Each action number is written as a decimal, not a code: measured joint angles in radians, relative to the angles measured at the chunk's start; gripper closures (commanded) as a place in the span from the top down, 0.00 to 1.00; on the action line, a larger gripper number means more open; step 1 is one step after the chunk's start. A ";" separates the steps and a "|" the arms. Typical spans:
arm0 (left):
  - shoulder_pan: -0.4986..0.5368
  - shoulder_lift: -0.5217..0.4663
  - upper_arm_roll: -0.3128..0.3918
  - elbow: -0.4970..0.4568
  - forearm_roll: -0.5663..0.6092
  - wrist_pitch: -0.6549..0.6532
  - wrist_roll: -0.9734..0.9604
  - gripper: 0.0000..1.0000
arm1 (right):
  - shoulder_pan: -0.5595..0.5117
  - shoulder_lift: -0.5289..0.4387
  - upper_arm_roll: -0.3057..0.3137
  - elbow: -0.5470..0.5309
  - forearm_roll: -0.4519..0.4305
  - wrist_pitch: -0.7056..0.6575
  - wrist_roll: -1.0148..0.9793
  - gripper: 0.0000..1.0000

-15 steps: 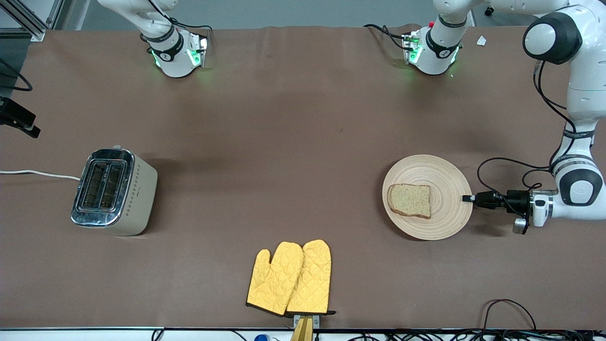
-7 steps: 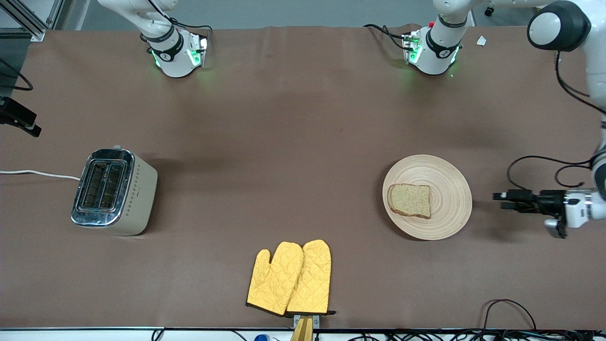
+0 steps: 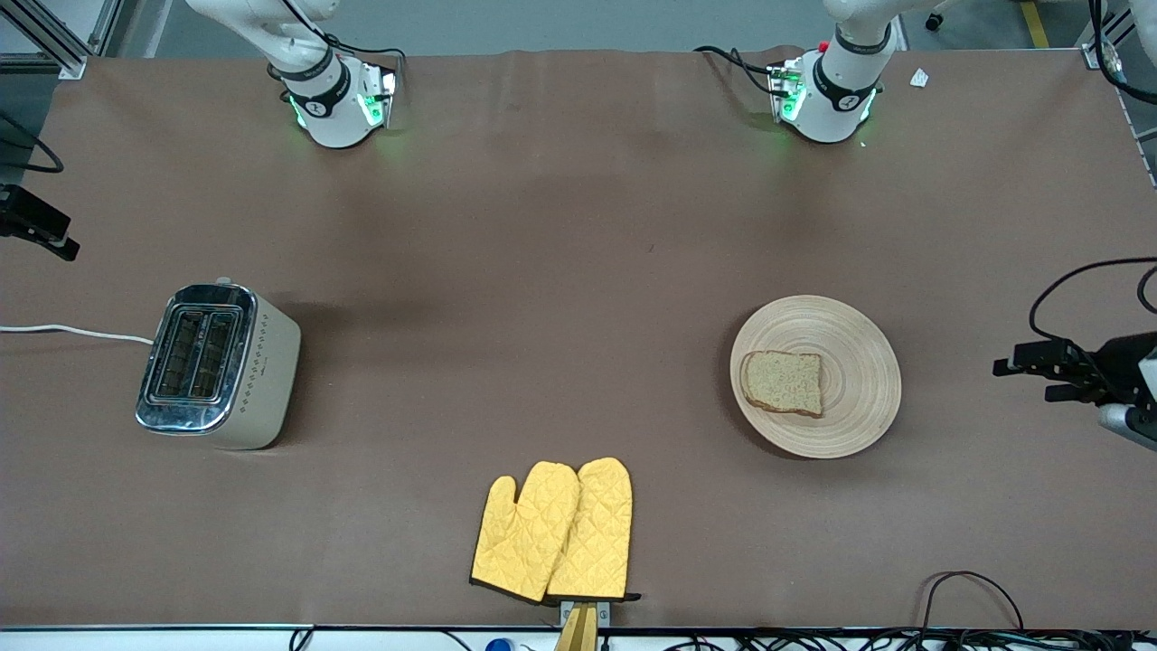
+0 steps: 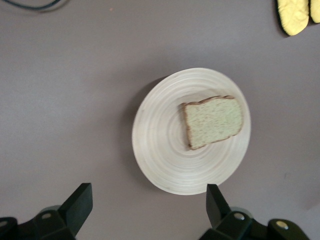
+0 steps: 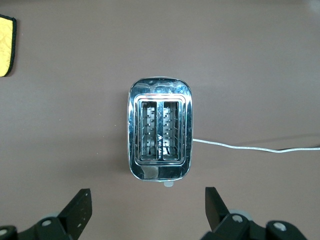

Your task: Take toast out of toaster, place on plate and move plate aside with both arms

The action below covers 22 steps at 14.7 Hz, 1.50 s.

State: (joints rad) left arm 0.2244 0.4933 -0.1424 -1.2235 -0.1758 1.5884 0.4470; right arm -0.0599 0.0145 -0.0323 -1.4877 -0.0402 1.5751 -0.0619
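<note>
On plate (image 3: 863, 425): toast (image 3: 783, 382); left gripper (image 3: 1020, 369) fingers spread, empty, well apart; right gripper (image 5: 147, 212) likewise.

Chrome toaster (image 3: 217, 364) stands on the brown surface (image 3: 542, 271) toward the right arm's end, both slots empty, white cord (image 3: 72, 332) trailing off. Two yellow quilted oven mitts (image 3: 553, 532) lie overlapping near the front edge.

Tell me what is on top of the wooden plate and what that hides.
One slice of toast lies flat on the wooden plate, off-centre toward the right arm's end of the table. Nothing else is on the plate. The patch of plate under the slice is covered.
</note>
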 measured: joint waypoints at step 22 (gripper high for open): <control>-0.182 -0.391 -0.014 -0.269 0.232 0.045 -0.385 1.00 | 0.000 0.000 0.000 0.000 0.000 -0.004 -0.009 1.00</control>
State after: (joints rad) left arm 0.0422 0.1020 -0.1561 -1.4929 0.0561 1.6333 0.0617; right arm -0.0600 0.0148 -0.0325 -1.4877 -0.0401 1.5713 -0.0704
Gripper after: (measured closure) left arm 0.000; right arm 0.000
